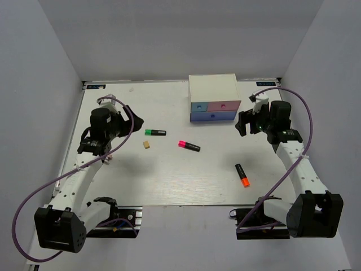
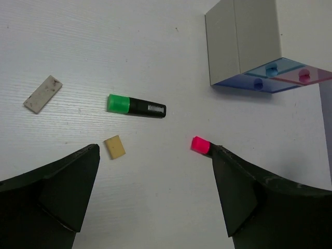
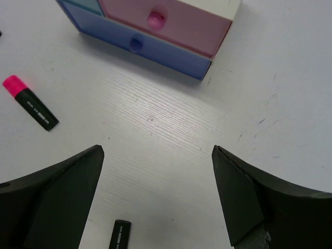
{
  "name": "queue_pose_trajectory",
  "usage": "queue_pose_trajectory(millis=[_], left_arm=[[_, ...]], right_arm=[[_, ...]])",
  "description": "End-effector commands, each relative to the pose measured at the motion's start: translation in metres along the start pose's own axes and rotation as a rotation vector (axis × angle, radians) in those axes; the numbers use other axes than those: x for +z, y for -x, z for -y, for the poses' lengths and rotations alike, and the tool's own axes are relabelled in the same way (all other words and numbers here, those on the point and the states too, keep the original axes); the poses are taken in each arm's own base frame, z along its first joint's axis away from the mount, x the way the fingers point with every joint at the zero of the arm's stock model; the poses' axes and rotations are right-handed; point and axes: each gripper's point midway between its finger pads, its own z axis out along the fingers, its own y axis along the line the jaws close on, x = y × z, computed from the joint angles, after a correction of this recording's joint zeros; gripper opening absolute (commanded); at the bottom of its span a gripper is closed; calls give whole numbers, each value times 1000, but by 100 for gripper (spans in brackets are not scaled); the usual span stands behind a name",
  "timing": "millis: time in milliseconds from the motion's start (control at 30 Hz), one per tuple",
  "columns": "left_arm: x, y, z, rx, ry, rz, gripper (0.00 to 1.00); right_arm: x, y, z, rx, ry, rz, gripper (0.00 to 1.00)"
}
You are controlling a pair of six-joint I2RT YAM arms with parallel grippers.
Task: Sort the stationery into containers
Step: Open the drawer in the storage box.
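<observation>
Pre-grasp: left gripper (image 2: 155,150) & right gripper (image 3: 157,150) both spread, empty; green marker (image 1: 155,132) lies front-left of white box (image 1: 212,87), drawers (image 1: 215,110) shut, so next prob. = pull a knob (image 3: 136,43).

White table (image 1: 169,175), pale grey walls (image 1: 180,34) around it, flat scuffed greyish rectangular scrap (image 2: 43,94) lying on it

Pink marker (image 2: 200,144) — body in plain view
</observation>
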Motion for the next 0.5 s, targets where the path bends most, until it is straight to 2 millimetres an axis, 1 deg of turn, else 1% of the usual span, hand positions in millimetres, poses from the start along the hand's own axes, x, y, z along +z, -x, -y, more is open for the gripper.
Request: queue_pose_trajectory(millis=[0, 33, 100, 167, 200, 233, 333, 367, 400, 433, 467], left_arm=[[0, -1, 8, 4, -56, 9, 100], [1, -4, 9, -7, -65, 2, 100], [2, -7, 9, -18, -73, -3, 100], [5, -15, 9, -27, -71, -25, 100], [5, -13, 10, -25, -76, -16, 100], [6, -17, 7, -27, -71, -25, 100], [7, -21, 9, -36, -87, -37, 100], [7, -19, 10, -34, -92, -27, 100], [7, -24, 9, -36, -96, -42, 100], [7, -23, 12, -34, -110, -37, 100], [8, -27, 10, -36, -105, -45, 100]], right_arm=[[-8, -4, -19, -41, 100, -6, 90], [-12, -2, -18, -83, 103, 7, 90], [-13, -9, -23, -127, 131, -11, 90], [-14, -16, -25, -140, 144, -24, 90], [-14, -20, -22, -133, 125, -40, 90], [-13, -24, -24, -123, 136, -51, 90], [-14, -28, -26, -136, 150, -58, 90], [-14, -26, -28, -128, 156, -51, 90], [-14, -28, -27, -111, 149, -54, 90], [-14, -27, -37, -85, 193, -44, 90], [-14, -27, -41, -76, 217, -41, 89]])
